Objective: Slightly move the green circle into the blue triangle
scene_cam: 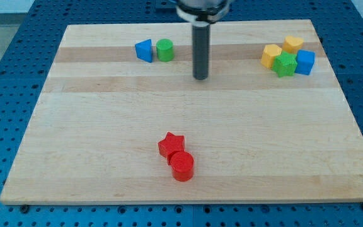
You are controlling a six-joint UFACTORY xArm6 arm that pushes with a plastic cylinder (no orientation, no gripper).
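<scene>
The green circle [164, 50] stands near the view's top, left of centre, on the wooden board [106, 126]. The blue triangle [144, 50] is right beside it on its left, and the two look to be touching or nearly so. My tip [200, 77] is to the right of the green circle and a little lower in the view, about a block's width or two away from it. The rod rises straight up from the tip to the view's top edge.
A red star [171, 144] and a red circle [183, 166] sit together near the view's bottom centre. At the top right is a cluster: two yellow blocks [271, 55] [293, 44], a green star [285, 64], a blue cube [305, 62].
</scene>
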